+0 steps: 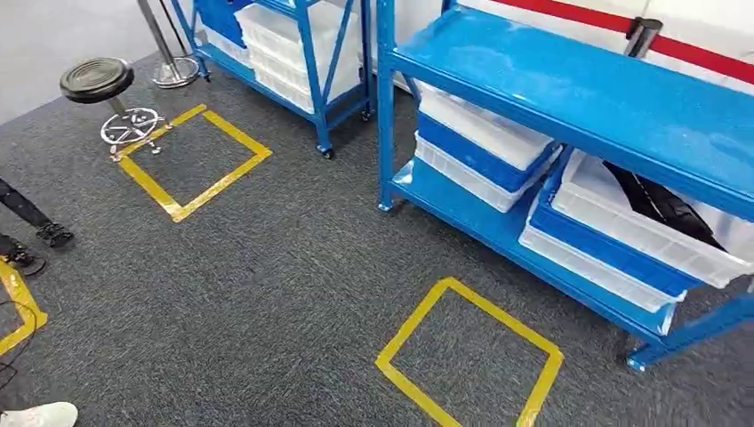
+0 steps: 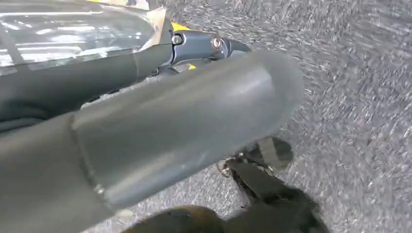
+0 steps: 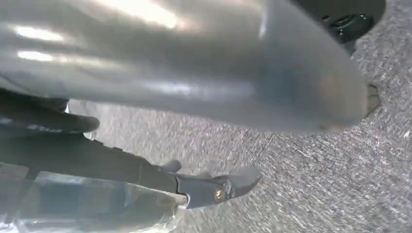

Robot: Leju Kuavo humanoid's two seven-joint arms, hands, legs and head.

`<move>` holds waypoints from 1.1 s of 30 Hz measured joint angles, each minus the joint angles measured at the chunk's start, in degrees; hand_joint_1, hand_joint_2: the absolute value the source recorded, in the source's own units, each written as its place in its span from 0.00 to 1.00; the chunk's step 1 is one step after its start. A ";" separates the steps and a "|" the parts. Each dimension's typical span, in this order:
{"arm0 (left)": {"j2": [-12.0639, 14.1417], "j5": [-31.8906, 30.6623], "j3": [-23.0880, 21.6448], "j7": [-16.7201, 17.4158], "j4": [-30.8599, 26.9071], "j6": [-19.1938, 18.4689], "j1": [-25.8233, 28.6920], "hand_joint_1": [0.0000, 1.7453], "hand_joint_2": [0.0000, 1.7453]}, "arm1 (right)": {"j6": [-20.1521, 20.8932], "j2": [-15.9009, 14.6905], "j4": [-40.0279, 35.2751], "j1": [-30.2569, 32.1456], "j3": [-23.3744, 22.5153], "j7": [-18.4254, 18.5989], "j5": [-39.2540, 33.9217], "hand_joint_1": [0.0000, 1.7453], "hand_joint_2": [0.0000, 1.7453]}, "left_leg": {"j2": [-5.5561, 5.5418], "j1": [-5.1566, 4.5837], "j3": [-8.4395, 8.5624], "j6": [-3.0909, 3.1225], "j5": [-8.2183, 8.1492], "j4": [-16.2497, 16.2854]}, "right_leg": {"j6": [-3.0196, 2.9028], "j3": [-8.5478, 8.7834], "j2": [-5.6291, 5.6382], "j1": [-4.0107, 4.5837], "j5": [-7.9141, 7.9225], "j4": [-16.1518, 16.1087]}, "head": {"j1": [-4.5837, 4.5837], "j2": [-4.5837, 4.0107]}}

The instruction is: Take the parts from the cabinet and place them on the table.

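Grey carpet (image 1: 267, 267) marked with yellow tape squares (image 1: 469, 356) fronts blue shelves (image 1: 569, 98) holding white bins (image 1: 640, 222), right of frame; both hands' finger positions cannot be told.

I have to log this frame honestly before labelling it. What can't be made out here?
- Black part in the white bin, head view: the blue shelf above covers its far end.
- Left hand, left wrist view: thumb blocks the fingers; grip unclear.
- Right hand, right wrist view: same, blurred.
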 joint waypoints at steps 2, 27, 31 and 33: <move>0.04 -0.02 0.00 0.02 0.00 0.00 0.28 0.00 0.00 | 0.00 0.04 0.00 0.04 0.00 0.00 -0.02 0.00 0.00 | -0.68 -0.01 -4.09 -0.10 -2.78 8.09 | -0.18 -0.19 1.60 0.37 0.12 0.06 | 0.00 0.00; 0.09 0.00 0.00 0.02 -0.02 0.00 0.05 0.00 0.00 | 0.00 -0.13 0.00 0.28 0.00 0.00 -0.02 0.00 0.00 | 2.43 -0.33 3.45 2.05 7.50 -11.05 | 2.08 0.94 -0.40 -0.09 -0.94 -0.07 | 0.28 0.00; -0.15 -0.68 -0.09 -0.77 0.00 0.22 -0.05 0.00 0.00 | -2.54 -0.18 0.00 0.29 1.07 -1.64 4.84 0.00 0.00 | 2.28 -0.16 3.59 3.34 8.30 -11.21 | 1.89 0.94 -0.36 0.38 -0.87 -0.04 | 0.13 0.00; -0.26 -0.98 -0.11 -0.85 0.00 0.39 -0.16 0.00 0.00 | -3.02 -0.24 0.00 0.22 1.92 -1.88 6.08 0.00 0.00 | 2.27 -0.08 3.66 3.40 8.35 -11.40 | 1.82 0.94 -0.35 0.48 -0.90 -0.04 | 0.09 0.00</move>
